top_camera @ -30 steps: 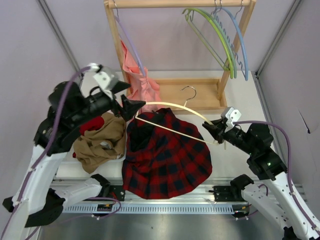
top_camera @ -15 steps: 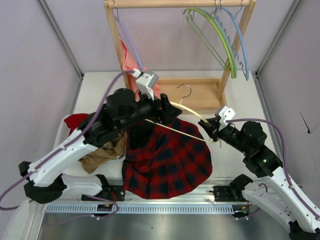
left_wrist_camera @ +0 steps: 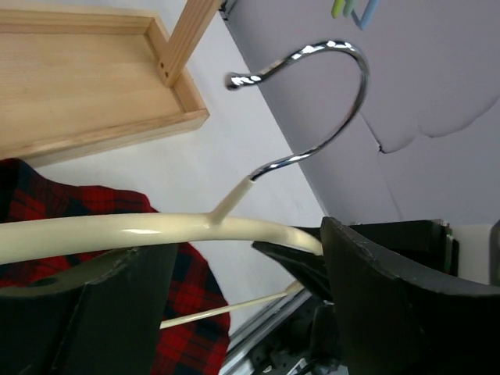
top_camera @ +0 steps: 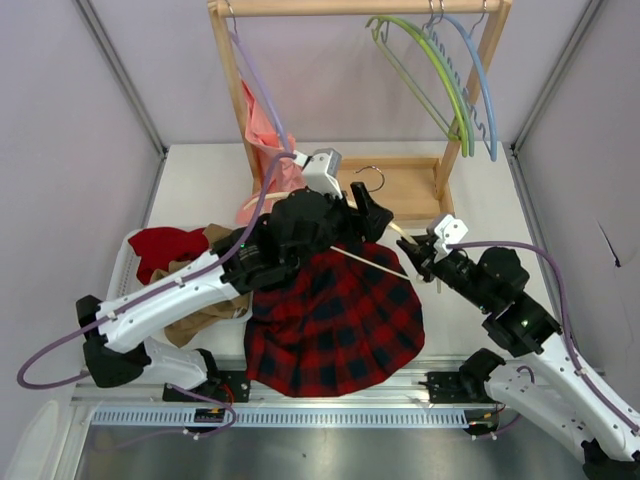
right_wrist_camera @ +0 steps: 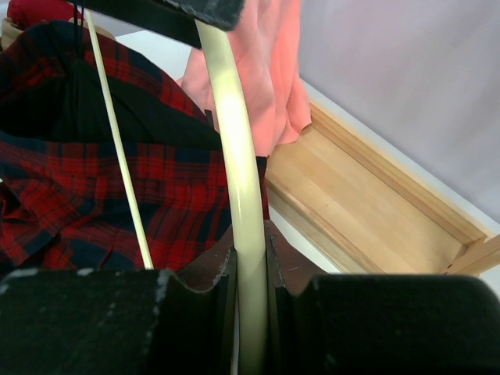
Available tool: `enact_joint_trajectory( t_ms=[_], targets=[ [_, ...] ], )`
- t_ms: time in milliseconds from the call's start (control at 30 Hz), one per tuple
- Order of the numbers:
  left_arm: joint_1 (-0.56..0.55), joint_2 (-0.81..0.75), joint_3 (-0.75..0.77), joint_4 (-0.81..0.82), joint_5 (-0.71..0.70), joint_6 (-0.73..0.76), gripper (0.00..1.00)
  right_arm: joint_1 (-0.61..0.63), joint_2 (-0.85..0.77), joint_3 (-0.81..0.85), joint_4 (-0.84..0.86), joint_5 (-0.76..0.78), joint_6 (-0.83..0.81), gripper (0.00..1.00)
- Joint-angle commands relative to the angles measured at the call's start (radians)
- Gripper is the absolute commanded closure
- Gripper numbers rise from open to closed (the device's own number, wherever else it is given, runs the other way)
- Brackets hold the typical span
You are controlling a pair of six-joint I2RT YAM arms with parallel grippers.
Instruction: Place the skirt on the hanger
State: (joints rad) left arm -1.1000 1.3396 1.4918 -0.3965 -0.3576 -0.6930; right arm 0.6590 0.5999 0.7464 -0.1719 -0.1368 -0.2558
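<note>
The red and black plaid skirt (top_camera: 340,320) lies spread flat on the table in front of both arms. Above its far edge is the cream hanger (top_camera: 380,267), its metal hook (top_camera: 375,180) pointing at the rack. My right gripper (top_camera: 418,255) is shut on the hanger's right end; the cream bar (right_wrist_camera: 242,219) is pinched between its fingers. My left gripper (top_camera: 368,215) has reached across to the hanger's middle and stands open, its jaws straddling the cream bar (left_wrist_camera: 141,228) just below the hook (left_wrist_camera: 344,86). The skirt (left_wrist_camera: 187,312) shows under the bar.
A wooden rack (top_camera: 232,90) with a tray base (top_camera: 400,195) stands at the back. It carries green and blue hangers (top_camera: 455,85), a lilac hanger (top_camera: 255,75) and a salmon garment (top_camera: 262,150). A tan cloth (top_camera: 200,315) and a red cloth (top_camera: 160,245) lie left of the skirt.
My left arm has swung from above the tan cloth rightward to the hanger's middle, its jaws now around the bar. The right gripper kept its hold and barely moved.
</note>
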Motion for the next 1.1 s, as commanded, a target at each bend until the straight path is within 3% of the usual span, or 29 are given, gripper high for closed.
enact_joint_trajectory(
  t_ms=[0,167,267,433,467,500,633,767,867,900,933,1067],
  targets=[
    [-0.038,0.026,-0.028,0.174,-0.063,-0.060,0.23,0.014,0.004,0.004,0.158,0.003,0.029,1.00],
    [-0.063,0.110,0.016,0.206,-0.093,-0.065,0.28,0.024,0.026,0.008,0.160,0.019,0.046,1.00],
    [-0.073,0.125,0.005,0.225,-0.130,-0.082,0.39,0.027,0.029,0.010,0.199,0.019,0.046,1.00],
    [-0.083,0.096,-0.071,0.344,-0.237,-0.082,0.71,0.031,0.034,0.011,0.199,0.003,0.046,1.00],
    [-0.086,0.090,-0.114,0.366,-0.263,-0.085,0.85,0.033,0.032,0.011,0.201,-0.001,0.050,1.00],
    [-0.087,0.073,-0.131,0.421,-0.283,-0.088,0.90,0.034,0.031,0.011,0.207,-0.010,0.055,1.00],
    [-0.087,0.069,-0.173,0.498,-0.319,-0.097,0.99,0.047,0.029,0.016,0.200,-0.030,0.061,1.00],
    [-0.095,0.070,-0.177,0.490,-0.327,-0.102,1.00,0.054,0.032,0.025,0.176,-0.024,0.055,1.00],
    [-0.097,0.047,-0.192,0.484,-0.351,-0.099,1.00,0.054,0.035,0.034,0.129,-0.021,0.061,0.84],
    [-0.097,0.037,-0.202,0.476,-0.368,-0.097,1.00,0.054,0.035,0.041,0.105,-0.020,0.061,0.66],
    [-0.098,0.026,-0.212,0.470,-0.380,-0.097,1.00,0.054,0.037,0.059,0.088,-0.015,0.072,0.54],
    [-0.098,-0.052,-0.264,0.433,-0.451,-0.103,1.00,0.051,0.025,0.105,-0.035,0.029,0.099,0.28]
  ],
)
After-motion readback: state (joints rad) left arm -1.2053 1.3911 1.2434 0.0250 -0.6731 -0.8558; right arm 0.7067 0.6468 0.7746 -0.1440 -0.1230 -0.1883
